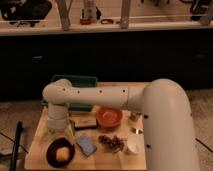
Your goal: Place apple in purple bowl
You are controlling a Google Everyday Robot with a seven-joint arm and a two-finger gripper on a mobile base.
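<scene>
Apple (62, 155) sits inside purple bowl (50, 151), table (112, 161) 7 o'clock corner; gripper (61, 132) just above, bowl's 12 o'clock; it is open; we judge apple firm, smooth, light; grip across widest girth.

Dim warm light, jaws just above purple bowl (51, 149)

Working from a single view. Looking down steeply from high behind the white arm (165, 125), facing across the surface (105, 159) toward the dark counter (125, 55) beyond the surface. Sitting close, with the arm crowding the right side. Taking in the claw (59, 132), hanging over the surface's near-left corner.
</scene>
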